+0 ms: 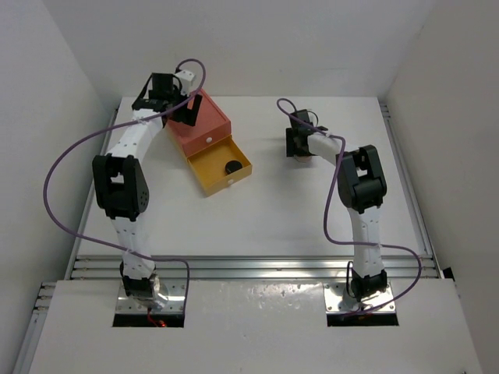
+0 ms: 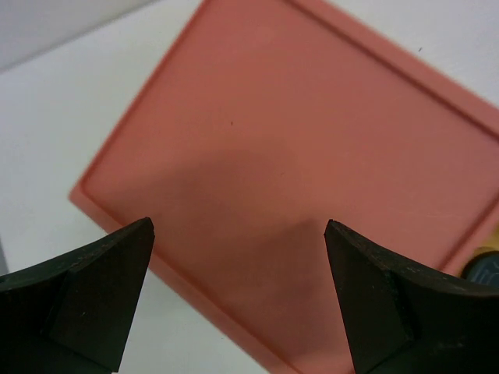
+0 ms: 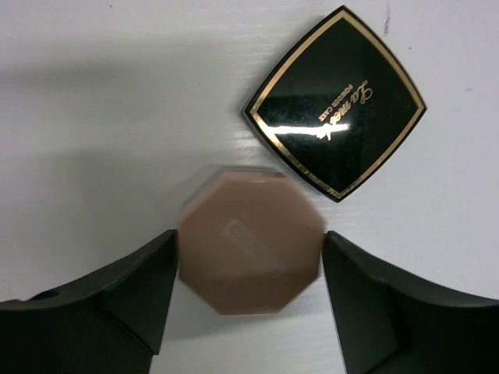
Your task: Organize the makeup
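My right gripper is closing on the peach-pink compact, one finger against each side, just over the white table. The small black squarish compact with gold trim lies flat right beyond it. In the top view the right gripper is at the table's middle right and covers both compacts. My left gripper is open and empty, hovering over the orange top of the drawer box. The black round disc lies in the open yellow drawer; its edge shows in the left wrist view. The white tubes are out of view.
The orange and yellow drawer box stands at the back left, with its lower yellow drawer pulled out toward the table's middle. The left gripper hangs over the box's back corner. White walls close in the table on three sides.
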